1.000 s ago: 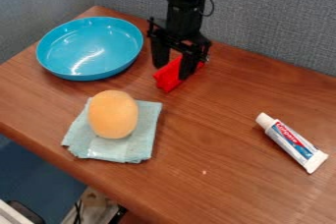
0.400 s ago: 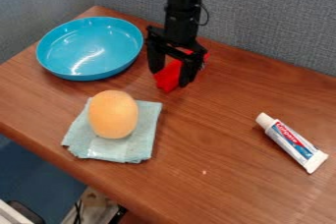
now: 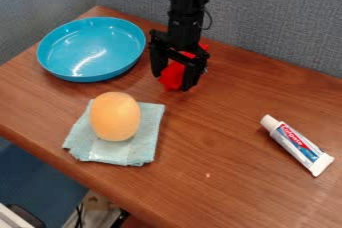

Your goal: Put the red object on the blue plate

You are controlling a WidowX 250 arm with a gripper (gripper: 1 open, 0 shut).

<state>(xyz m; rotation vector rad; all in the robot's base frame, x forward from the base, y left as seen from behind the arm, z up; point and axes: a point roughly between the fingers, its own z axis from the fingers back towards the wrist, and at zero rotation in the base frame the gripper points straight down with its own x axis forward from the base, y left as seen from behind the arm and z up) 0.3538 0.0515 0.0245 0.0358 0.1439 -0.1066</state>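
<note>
While the brown wooden worktop (image 3: 227, 112) fills most of the frame, only five loose things lie on it, one of each kind. One small bright red rectangular block (image 3: 175, 70) sits just above the middle of the frame, resting on the wood. One round, glossy light-blue plate with a raised rim (image 3: 91, 49) lies in the upper left, near the block but apart from it — the red block is on the worktop, not on the plate. One orange egg-shaped object (image 3: 114, 116) stands left of centre on one pale blue-green folded cloth (image 3: 123, 138), which spreads out under and around it. One red-and-white toothpaste tube (image 3: 295, 143) lies at the right, slanting toward the lower right corner, well apart from everything else.

One black robot arm comes down from the top centre, its black gripper (image 3: 177, 73) pointing straight at the worktop. The jaws stand spread wide, one finger on each side of the red block — the block sits between them, low by the fingertips. Whether the fingers (image 3: 158, 67) touch the block's sides cannot be told at this size; the grip looks released rather than clenched.
</note>
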